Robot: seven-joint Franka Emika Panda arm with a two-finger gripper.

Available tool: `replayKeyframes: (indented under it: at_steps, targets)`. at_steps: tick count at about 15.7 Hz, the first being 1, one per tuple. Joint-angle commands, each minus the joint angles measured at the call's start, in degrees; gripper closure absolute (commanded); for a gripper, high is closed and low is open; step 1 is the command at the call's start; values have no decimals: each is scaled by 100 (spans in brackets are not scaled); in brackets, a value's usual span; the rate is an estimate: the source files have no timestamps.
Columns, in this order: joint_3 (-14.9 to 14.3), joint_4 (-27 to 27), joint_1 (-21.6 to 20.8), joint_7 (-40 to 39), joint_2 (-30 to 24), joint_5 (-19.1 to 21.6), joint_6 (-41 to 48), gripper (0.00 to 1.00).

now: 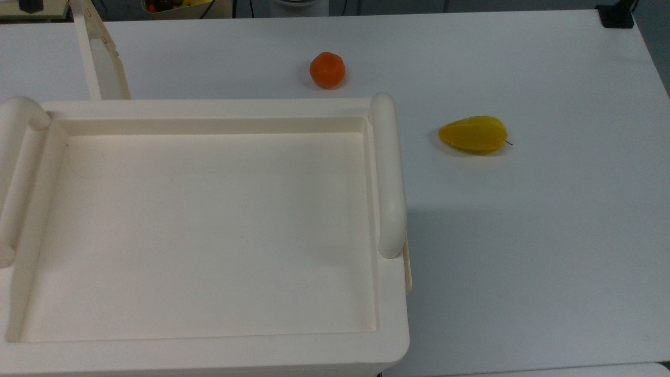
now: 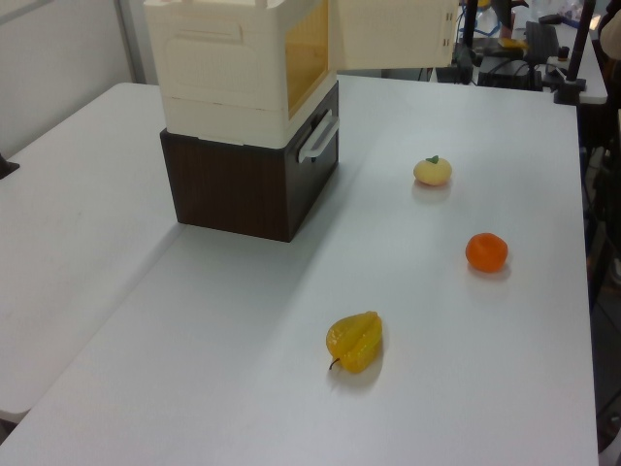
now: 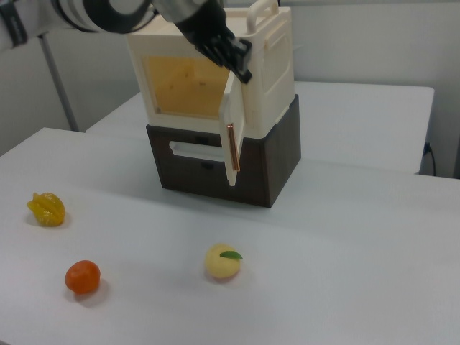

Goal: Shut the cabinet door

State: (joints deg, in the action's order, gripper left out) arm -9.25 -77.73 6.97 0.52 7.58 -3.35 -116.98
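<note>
The cabinet [image 1: 209,107] is a cream plastic unit with a recessed tray top and rounded bar handles, and its tray top takes up the top view's left. In the right view the cabinet [image 3: 277,57] stands on a dark brown box [image 3: 277,169], with its amber inside showing. The cabinet door [image 3: 233,136] hangs open, swung out roughly square to the front. The same door [image 1: 102,63] shows edge-on at the top view's upper left, and the door [image 2: 393,34] shows flat in the left view. My black gripper [image 3: 241,61] is at the door's top edge.
An orange fruit [image 1: 327,69], a yellow starfruit [image 1: 473,134] and a pale peach [image 3: 223,261] lie on the white table [image 1: 549,235], apart from the cabinet. The dark box has a pale drawer handle [image 2: 318,136]. Clutter and stands sit beyond the table's far edge.
</note>
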Motion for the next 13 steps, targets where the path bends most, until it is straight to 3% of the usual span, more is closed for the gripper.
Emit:
replayKeyframes:
  at_steps: [1, 4, 8, 13]
  targets:
    - [-24, -269, 15, -43, -11, 19, -176, 100]
    - [-15, -339, -29, 18, -11, 202, -141, 100]
    - [72, -339, -90, 45, -63, 914, -88, 100]
    - [99, -339, -1046, 975, -2, 995, -202, 100]
